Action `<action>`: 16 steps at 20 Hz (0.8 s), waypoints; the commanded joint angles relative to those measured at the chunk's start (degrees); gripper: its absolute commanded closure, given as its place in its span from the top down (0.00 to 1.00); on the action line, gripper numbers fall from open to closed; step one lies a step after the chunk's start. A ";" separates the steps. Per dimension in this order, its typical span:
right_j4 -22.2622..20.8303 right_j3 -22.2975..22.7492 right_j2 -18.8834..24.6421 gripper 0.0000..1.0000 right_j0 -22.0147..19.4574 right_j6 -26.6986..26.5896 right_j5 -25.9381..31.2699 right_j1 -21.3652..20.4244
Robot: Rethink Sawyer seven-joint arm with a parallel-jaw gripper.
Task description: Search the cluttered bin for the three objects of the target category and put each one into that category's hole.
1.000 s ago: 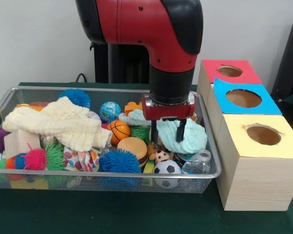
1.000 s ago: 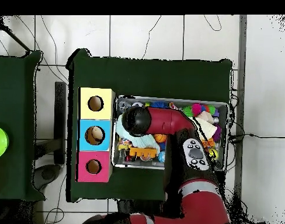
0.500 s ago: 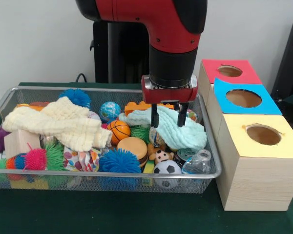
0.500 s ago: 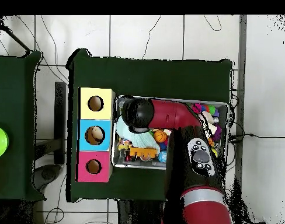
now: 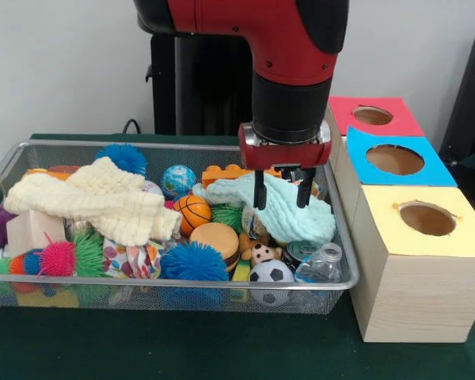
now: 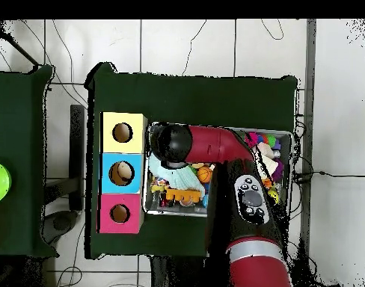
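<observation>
My gripper hangs over the right part of the wire bin, fingers apart and open. A light blue cloth lies spread just behind and under the fingertips; I cannot tell whether they touch it. Near it lie a small basketball, a globe ball, a soccer ball and a toy burger. Three hole boxes stand right of the bin: red, blue, yellow. In the overhead view the arm hides the gripper.
A cream cloth covers the bin's left half, with spiky balls, a wooden block and a plastic bottle around it. In the overhead view the boxes stand left of the bin.
The gripper has risen out of the clutter and shifted slightly right toward the boxes. The light blue cloth now shows as one spread sheet. Finger spacing is unchanged.
</observation>
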 commanded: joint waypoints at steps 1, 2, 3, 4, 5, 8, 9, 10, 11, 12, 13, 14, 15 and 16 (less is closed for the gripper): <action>-0.43 0.09 0.26 1.00 2.45 9.76 -2.30 5.49; -0.48 0.35 0.11 1.00 2.77 9.79 -1.83 5.68; -0.66 0.50 -0.25 1.00 3.24 9.87 -1.39 5.74; -0.85 0.64 -0.61 1.00 3.71 9.94 -0.96 5.80; -1.14 1.21 -1.05 1.00 4.20 10.16 -1.24 5.72; -2.00 2.71 -2.45 1.00 5.60 11.62 -4.47 6.35; -2.65 2.91 -3.32 1.00 6.37 12.37 -6.18 6.88; -3.07 2.91 -4.08 1.00 6.99 12.86 -7.39 7.38; -3.50 2.91 -4.84 1.00 7.61 13.36 -8.61 7.89; -3.69 2.95 -5.59 1.00 8.18 13.72 -9.60 8.26; -3.76 3.16 -6.34 1.00 8.63 14.02 -10.68 8.56; -3.72 3.34 -7.05 1.00 9.15 14.26 -11.45 8.83; -3.63 3.61 -7.76 1.00 9.51 14.28 -12.09 8.94; -3.48 3.86 -8.47 1.00 10.02 14.34 -12.60 8.97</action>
